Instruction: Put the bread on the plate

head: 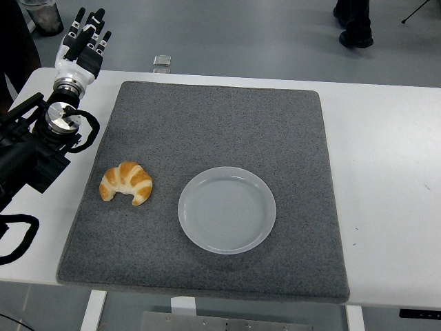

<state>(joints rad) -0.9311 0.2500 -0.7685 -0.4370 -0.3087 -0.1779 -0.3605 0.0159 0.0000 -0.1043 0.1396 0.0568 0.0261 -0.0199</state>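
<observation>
White table (386, 179) carries a grey mat where nothing is done yet: the bread (126, 183) lies just left of the empty plate (227, 209), the left hand (84, 45) open and empty, far up-left of it.

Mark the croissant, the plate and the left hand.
croissant (126, 183), head view, middle of its crust.
plate (227, 209), head view, bare centre.
left hand (83, 43), head view, back of the hand, fingers straight.
</observation>
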